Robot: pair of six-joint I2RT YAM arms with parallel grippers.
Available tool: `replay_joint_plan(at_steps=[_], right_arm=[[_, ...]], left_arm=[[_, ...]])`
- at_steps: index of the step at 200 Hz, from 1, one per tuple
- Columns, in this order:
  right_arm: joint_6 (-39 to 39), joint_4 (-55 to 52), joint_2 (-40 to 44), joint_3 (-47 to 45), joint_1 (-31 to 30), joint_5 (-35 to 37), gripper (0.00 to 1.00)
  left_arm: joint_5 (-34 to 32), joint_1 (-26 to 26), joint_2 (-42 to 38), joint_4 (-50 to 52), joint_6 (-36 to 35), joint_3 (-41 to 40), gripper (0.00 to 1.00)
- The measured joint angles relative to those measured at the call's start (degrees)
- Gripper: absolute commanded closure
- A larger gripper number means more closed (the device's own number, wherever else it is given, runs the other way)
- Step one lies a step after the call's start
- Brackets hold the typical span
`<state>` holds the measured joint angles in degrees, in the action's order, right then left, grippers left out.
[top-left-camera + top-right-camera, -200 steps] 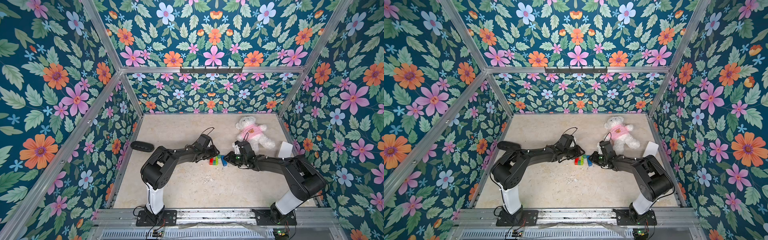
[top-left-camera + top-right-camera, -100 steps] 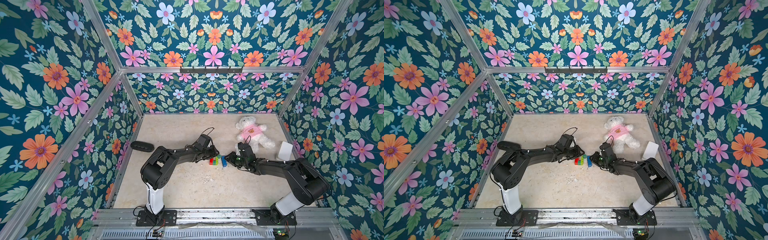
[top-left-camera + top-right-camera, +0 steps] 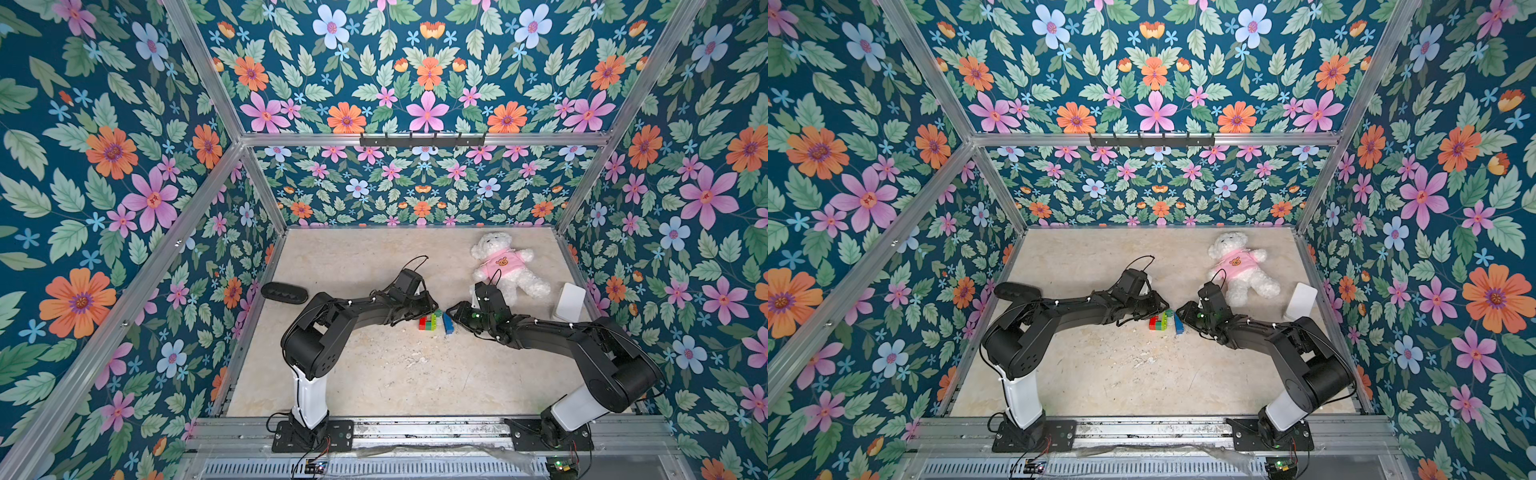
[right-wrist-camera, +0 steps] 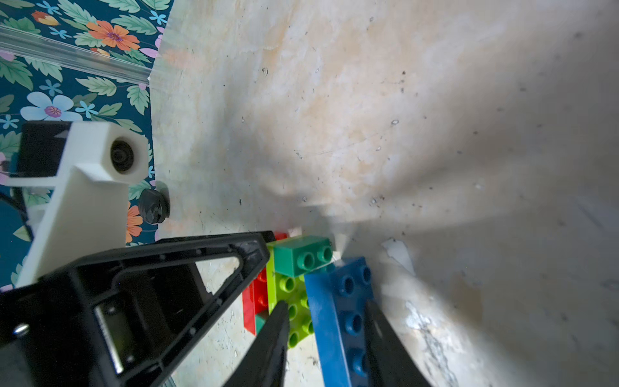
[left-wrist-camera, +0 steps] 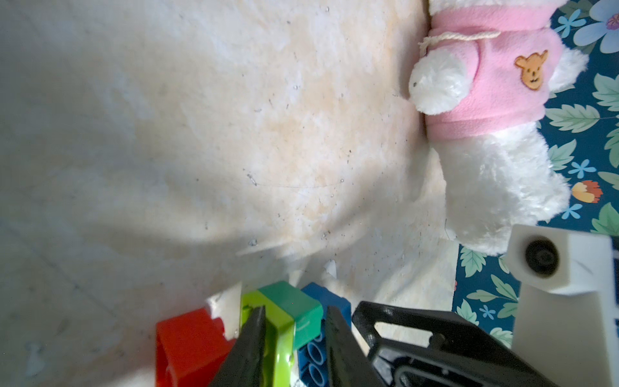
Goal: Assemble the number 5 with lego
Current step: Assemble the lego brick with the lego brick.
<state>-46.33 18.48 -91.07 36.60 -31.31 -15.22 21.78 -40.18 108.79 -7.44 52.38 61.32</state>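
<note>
The lego lies mid-table in both top views as a small row: a red brick (image 3: 422,323), a lime-green brick (image 3: 432,321) and a blue brick (image 3: 448,323). My left gripper (image 5: 296,313) reaches in from the left and is shut on the lime-green brick (image 5: 284,330) and the dark-green brick (image 5: 294,303) joined to it. The red brick (image 5: 187,341) sits just outside one finger. My right gripper (image 4: 326,303) stands open around the long blue brick (image 4: 338,311), with a gap on the lime side. The blue brick tilts against the dark-green brick (image 4: 301,256). I cannot tell whether they are joined.
A white teddy (image 3: 503,266) in a pink shirt lies at the back right, close behind the right arm. A white box (image 3: 571,301) stands by the right wall. A black oval object (image 3: 284,292) lies by the left wall. Floral walls enclose the table.
My right gripper's jaws have parted from the blue brick, which stays between them. The left gripper keeps its hold and place.
</note>
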Motion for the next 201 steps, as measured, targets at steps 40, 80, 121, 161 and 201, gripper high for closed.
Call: replay_joint_plan(at_steps=[40, 80, 121, 161, 201], right_arm=[[1.99, -2.51, -1.70, 0.96, -0.83, -0.85, 0.61], [2.93, -3.32, -2.43, 1.51, -0.96, -1.27, 0.68], [2.60, -1.73, -3.02, 1.62, -1.01, -1.42, 0.73], [1.79, -0.66, -3.10, 1.51, -1.05, -1.25, 0.74], [0.90, 2.82, -5.35, 1.84, -1.05, -1.46, 0.74]], left_arm=[[-0.02, 0.00, 0.00, 0.00, 0.00, -0.04, 0.66], [0.00, 0.00, 0.00, -0.09, 0.00, -0.20, 0.67], [0.00, 0.00, 0.00, -0.07, 0.00, -0.33, 0.68], [0.00, 0.00, 0.00, -0.07, 0.02, -0.39, 0.69], [-0.50, 0.07, 0.00, -0.04, 0.02, -0.42, 0.69]])
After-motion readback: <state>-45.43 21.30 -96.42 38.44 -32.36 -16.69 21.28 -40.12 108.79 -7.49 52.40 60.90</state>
